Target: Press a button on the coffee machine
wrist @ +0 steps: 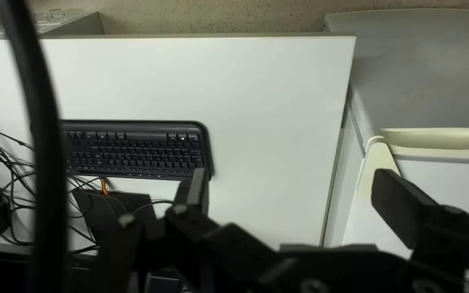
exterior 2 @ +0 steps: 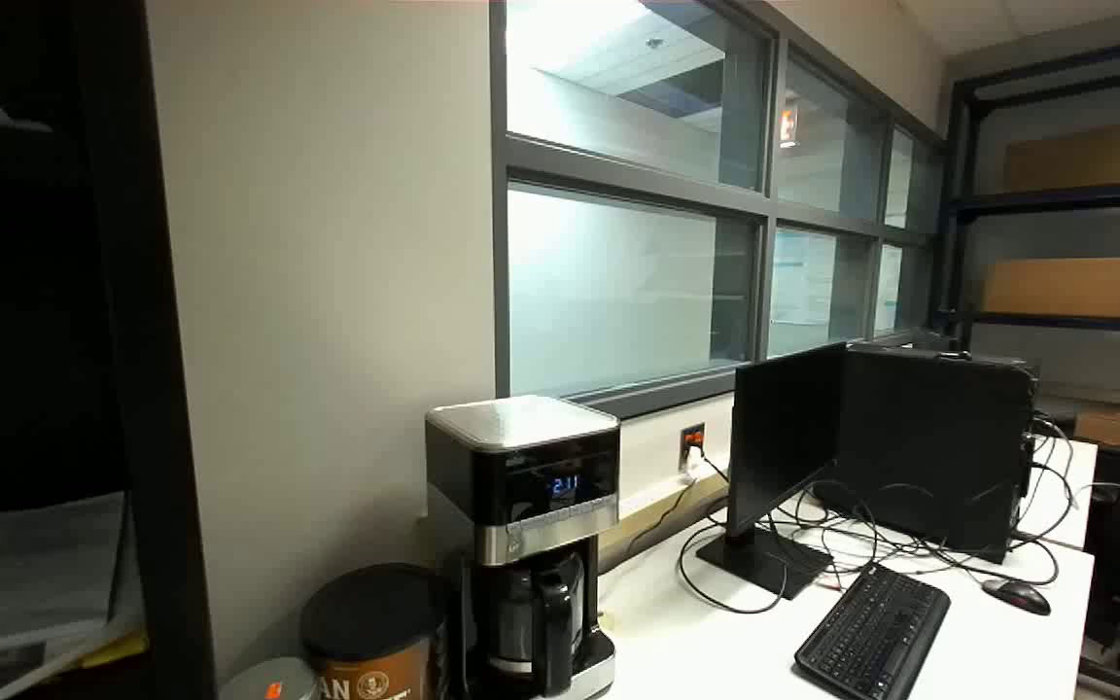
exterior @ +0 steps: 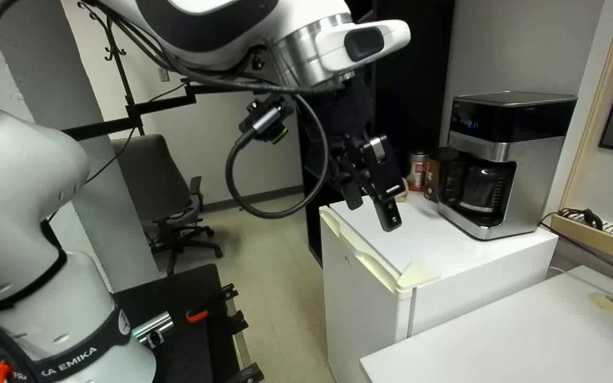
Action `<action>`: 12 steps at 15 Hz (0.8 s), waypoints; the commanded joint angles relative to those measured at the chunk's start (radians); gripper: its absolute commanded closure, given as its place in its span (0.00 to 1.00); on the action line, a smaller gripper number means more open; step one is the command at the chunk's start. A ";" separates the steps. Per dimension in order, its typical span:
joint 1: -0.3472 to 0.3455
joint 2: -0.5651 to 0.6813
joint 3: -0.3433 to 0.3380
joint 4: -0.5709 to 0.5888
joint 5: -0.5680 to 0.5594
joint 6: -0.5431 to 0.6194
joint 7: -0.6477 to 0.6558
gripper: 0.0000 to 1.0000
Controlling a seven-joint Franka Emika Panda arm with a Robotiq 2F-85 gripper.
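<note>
An exterior view's bottom edge crops the coffee machine.

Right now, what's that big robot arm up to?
The arm is meant to press a button on the coffee machine. Its gripper hangs open and empty in the air, not touching the machine. The machine stands on the white cabinet, with its carafe in place and its display lit.

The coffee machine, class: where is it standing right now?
In an exterior view, the coffee machine stands toward the right, on the white cabinet, just right of the brown canister.
</note>
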 commanded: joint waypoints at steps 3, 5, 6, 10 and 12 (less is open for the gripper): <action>0.003 0.000 -0.003 0.001 -0.002 -0.003 0.001 0.00; 0.003 0.000 -0.003 0.001 -0.002 -0.003 0.001 0.00; 0.003 0.000 -0.003 0.001 -0.002 -0.003 0.001 0.00; 0.004 0.010 0.002 0.010 -0.007 0.005 0.000 0.00; 0.014 0.039 0.005 0.033 -0.010 0.016 -0.011 0.00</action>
